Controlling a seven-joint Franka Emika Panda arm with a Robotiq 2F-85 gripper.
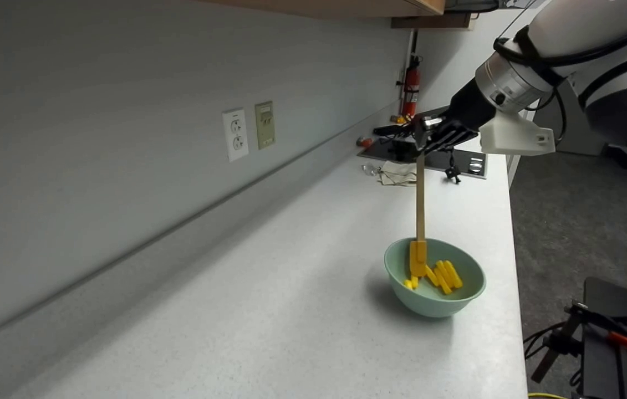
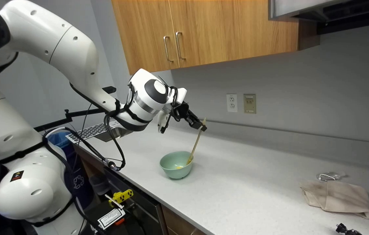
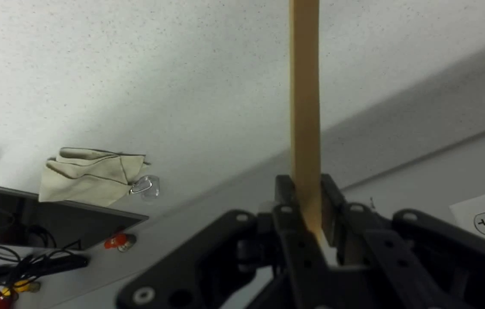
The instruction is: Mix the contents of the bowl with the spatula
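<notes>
The pale teal-green bowl (image 1: 429,306) stands on the white counter and also shows in an exterior view (image 2: 175,173). The contents, several bright yellow pieces (image 1: 449,275), lie on its floor; a little yellow also shows in an exterior view (image 2: 179,167). My gripper (image 1: 423,143) is above the bowl, shut on the upper handle of the spatula (image 1: 420,199). In the wrist view the gripper's fingers (image 3: 306,184) stand on both sides of the tan handle (image 3: 305,94). The spatula slants down, its yellow-orange flat end inside the bowl beside the pieces. The bowl is out of the wrist view.
A folded cloth (image 2: 337,197) with a clear item beside it lies on the counter, near the dark cooktop (image 1: 452,159). The wall with outlets (image 2: 232,103) runs behind the counter. Wooden cabinets (image 2: 217,29) hang above. The counter's open edge is near the bowl.
</notes>
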